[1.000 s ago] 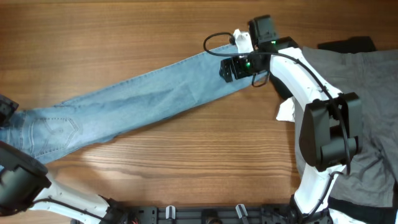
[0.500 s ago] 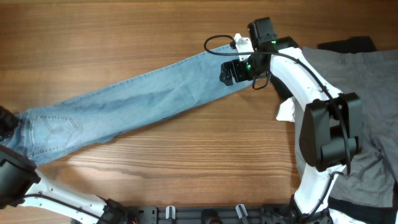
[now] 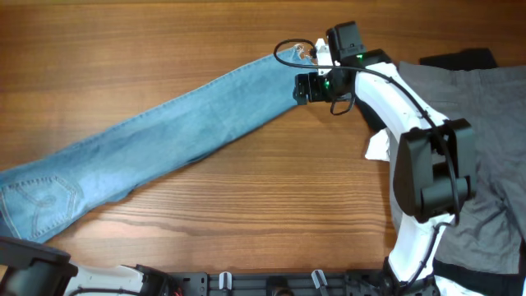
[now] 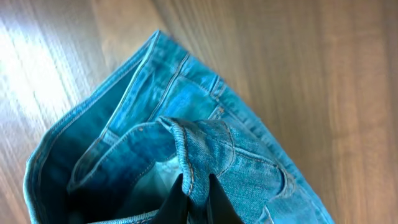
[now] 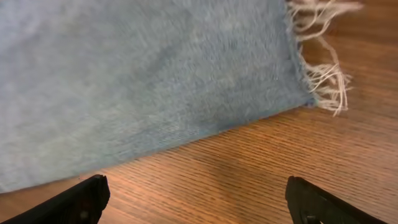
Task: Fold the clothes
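Observation:
The light-blue denim jeans (image 3: 164, 136) lie stretched in a diagonal from the table's lower left to its upper middle. In the left wrist view my left gripper (image 4: 198, 202) is shut on a stitched fold of the jeans' waistband (image 4: 186, 143), lifting it off the wood. It is outside the overhead view. My right gripper (image 3: 302, 86) is open just beside the frayed hem (image 5: 314, 68). In the right wrist view its fingers (image 5: 84, 199) are wide apart over bare wood, with the denim (image 5: 137, 74) just ahead of them.
Large grey trousers (image 3: 485, 123) cover the right side of the table under the right arm. A black piece (image 3: 460, 59) shows at their top edge and a white piece (image 3: 378, 148) at their left edge. The left arm's base (image 3: 33, 275) is at bottom left.
My left gripper shut on the waistband and pulled it down and to the left, out of the overhead view. The jeans slid with it and the waist end swung downward. The right gripper stayed put.

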You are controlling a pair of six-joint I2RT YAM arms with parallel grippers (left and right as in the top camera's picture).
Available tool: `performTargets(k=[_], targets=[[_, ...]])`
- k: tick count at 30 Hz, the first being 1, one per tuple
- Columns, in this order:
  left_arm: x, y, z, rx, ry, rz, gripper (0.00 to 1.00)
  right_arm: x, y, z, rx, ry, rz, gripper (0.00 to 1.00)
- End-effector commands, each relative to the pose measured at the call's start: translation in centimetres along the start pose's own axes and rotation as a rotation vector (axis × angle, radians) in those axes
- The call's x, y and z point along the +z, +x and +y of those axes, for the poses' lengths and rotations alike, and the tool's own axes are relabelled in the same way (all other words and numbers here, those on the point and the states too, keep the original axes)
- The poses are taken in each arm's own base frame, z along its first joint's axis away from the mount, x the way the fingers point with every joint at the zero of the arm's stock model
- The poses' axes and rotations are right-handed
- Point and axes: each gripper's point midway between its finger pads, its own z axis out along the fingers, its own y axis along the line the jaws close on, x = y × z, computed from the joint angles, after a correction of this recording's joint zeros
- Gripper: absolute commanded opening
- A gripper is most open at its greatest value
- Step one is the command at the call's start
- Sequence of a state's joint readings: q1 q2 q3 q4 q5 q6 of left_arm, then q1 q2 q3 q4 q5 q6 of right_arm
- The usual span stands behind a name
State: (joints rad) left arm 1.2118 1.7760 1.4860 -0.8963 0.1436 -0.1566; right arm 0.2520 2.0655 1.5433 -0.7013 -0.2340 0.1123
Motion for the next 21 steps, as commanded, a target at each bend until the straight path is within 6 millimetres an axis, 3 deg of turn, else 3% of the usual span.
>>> performTargets(k=[1,5,8,9,10,12,13,14,15,16,18,21], targets=[[-0.1,0.0,0.7,-0.034,-0.048,-0.003,0.04,0.9,-0.3,-0.9,-0.011,0.031,-0.006,0.96],[0.0,0.2,-0.1,-0.056,0.000,0.009,0.04,0.5,-3.3,-3.1,0.029,0.072,-0.130,0.69],[0.0,0.2,-0.1,-0.056,0.000,0.008,0.04,1.8,-3.9,-5.5,0.066,0.092,-0.151,0.70],[0.0,0.2,-0.1,-0.056,0.000,0.009,0.04,2.8,-3.8,-5.7,0.061,0.073,-0.145,0.75],[0.0,0.2,-0.1,-0.056,-0.001,0.010,0.04,3.6,-3.8,-5.4,0.012,0.040,-0.141,0.76],[0.0,0.3,-0.1,-0.056,-0.001,0.013,0.04,4.6,-4.3,-2.7,-0.137,-0.121,-0.168,0.76],[0.0,0.4,-0.1,-0.056,-0.002,0.017,0.04,4.5,-4.7,-1.4,-0.195,-0.186,-0.196,0.67],[0.0,0.5,-0.1,-0.057,-0.003,0.020,0.04,4.4,-4.9,-1.4,-0.200,-0.185,-0.205,0.51],[0.0,0.5,-0.1,-0.057,-0.003,0.020,0.04,4.5,-5.0,-1.7,-0.196,-0.169,-0.206,0.26],[0.0,0.5,-0.1,-0.056,-0.003,0.020,0.04,4.5,-5.0,-2.4,-0.145,-0.151,-0.199,0.13],[0.0,0.5,-0.1,-0.056,-0.003,0.019,0.04,3.7,-5.3,-3.6,-0.062,-0.143,-0.208,0.04],[-0.1,0.5,-0.1,-0.057,-0.003,0.019,0.04,-0.5,-5.3,-9.4,0.196,0.031,-0.219,0.04]])
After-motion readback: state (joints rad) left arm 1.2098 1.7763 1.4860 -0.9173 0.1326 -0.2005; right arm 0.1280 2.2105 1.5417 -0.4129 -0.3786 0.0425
